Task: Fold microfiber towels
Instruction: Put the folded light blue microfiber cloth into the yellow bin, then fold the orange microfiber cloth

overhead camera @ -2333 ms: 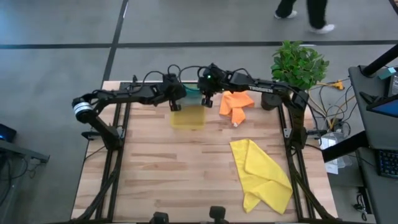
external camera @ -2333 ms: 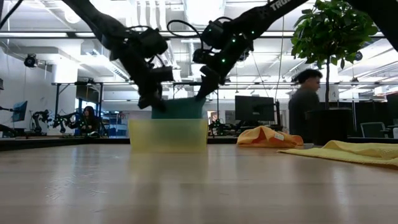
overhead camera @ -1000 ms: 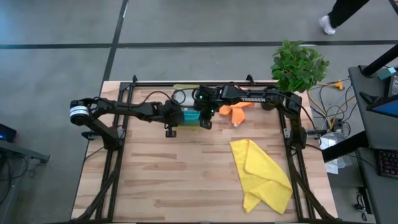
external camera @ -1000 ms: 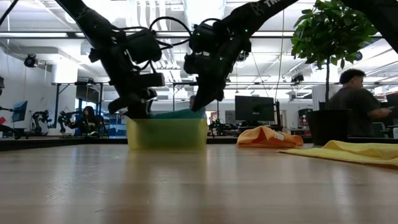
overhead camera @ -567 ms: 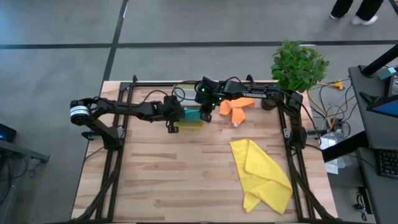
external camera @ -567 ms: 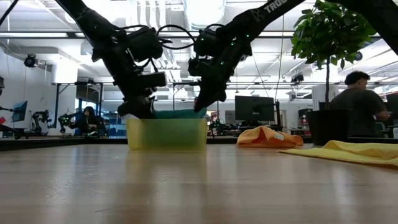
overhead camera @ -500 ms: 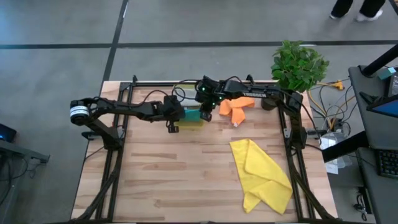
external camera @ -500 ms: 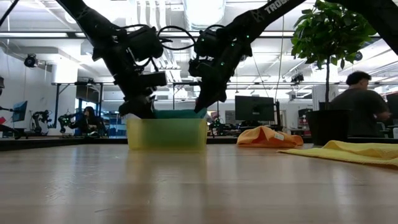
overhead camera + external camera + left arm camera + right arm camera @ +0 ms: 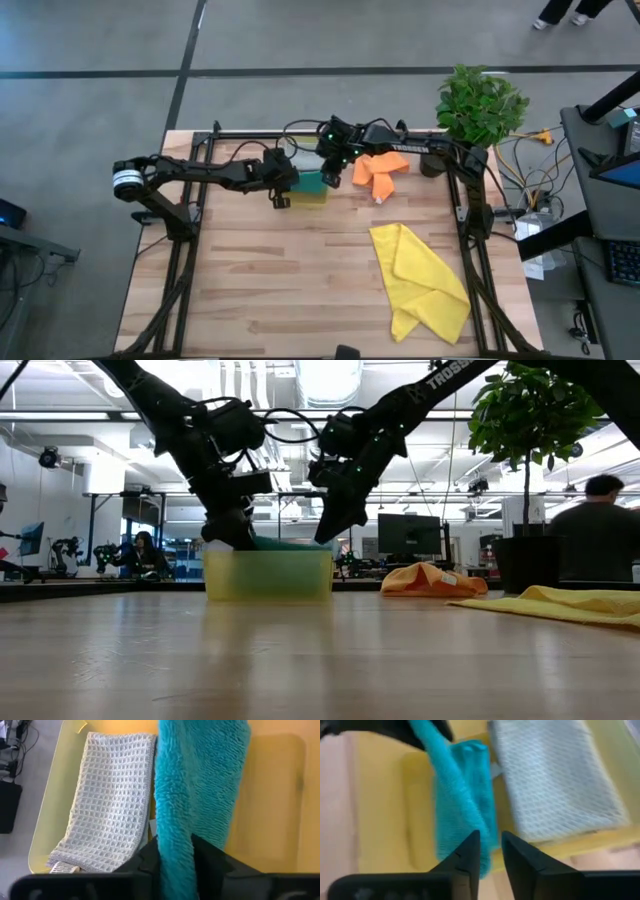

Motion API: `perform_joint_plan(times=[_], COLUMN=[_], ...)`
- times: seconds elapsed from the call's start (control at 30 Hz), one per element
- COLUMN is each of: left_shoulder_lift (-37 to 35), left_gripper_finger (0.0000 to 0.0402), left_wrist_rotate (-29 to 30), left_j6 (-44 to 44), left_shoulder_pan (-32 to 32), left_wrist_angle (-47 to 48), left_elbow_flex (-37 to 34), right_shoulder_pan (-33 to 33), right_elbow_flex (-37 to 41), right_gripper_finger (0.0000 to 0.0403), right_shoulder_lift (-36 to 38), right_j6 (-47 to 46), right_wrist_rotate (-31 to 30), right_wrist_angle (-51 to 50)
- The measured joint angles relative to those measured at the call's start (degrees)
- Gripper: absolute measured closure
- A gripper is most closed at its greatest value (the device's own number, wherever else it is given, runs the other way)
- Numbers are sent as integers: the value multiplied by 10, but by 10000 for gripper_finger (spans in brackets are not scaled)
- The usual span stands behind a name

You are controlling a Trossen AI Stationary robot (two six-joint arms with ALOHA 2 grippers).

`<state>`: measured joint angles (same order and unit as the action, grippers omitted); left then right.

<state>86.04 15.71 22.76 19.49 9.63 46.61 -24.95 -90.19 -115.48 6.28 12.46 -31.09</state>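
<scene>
Both arms reach in over the yellow tray (image 9: 312, 196), which sits on the wooden table (image 9: 300, 280) near its far edge.

Left gripper (image 9: 175, 851) is down at the tray's left end, fingers (image 9: 150, 855) pinched on a ridge of the teal towel (image 9: 200, 795). The cloth passes between the two fingers and drapes on into the tray.

Right gripper (image 9: 490, 851) hangs just above the tray's right end, tilted down toward it. Its fingers (image 9: 466, 854) stand a narrow gap apart with the teal towel between them. The teal towel's near end lies between the tips, touching them.

Grey towel (image 9: 110, 795) lies folded flat inside the tray, right beside the teal one, edges touching.

Orange towel (image 9: 378, 170) sits crumpled on the table just right of the tray. Yellow towel (image 9: 420, 280) lies loosely spread on the table well apart from the tray, toward the near right corner.

A potted plant (image 9: 480, 100) stands beyond the tray at the table's far right corner.

In the low view the tray reads as a translucent box, with both grippers above its rim. Behind it is an open lab with monitors (image 9: 405, 532) and ceiling lights. A person (image 9: 600, 530) is at the right, back toward the camera.
</scene>
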Motion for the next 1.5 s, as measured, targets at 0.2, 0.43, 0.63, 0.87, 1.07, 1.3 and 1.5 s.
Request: perform_joint_plan(times=[0.2,0.43,0.63,0.87,1.07,1.3,1.5], left_shoulder_lift=[-6,-25,-21,-16,-47,-143,-234], left_gripper_finger=[265,248,321,390,397,401,401], left_wrist_rotate=[58,116,23,21,47,64,-6], left_j6=[0,5,4,0,-47,-106,-240], left_shoulder_pan=[1,1,9,12,11,11,11], left_wrist_angle=[-2,-2,-2,0,20,90,109], left_elbow_flex=[7,9,7,6,5,3,-22], right_shoulder_pan=[-14,2,21,22,22,21,28], right_elbow_flex=[-7,-13,-13,-13,-45,-111,-130], right_gripper_finger=[281,268,304,376,394,394,394], right_shoulder_lift=[5,7,-13,-58,-85,-60,19], right_j6=[6,59,66,8,-6,-18,-39], right_wrist_rotate=[-5,83,84,32,-8,-11,-26], right_wrist_angle=[0,-2,3,5,-20,-108,-196])
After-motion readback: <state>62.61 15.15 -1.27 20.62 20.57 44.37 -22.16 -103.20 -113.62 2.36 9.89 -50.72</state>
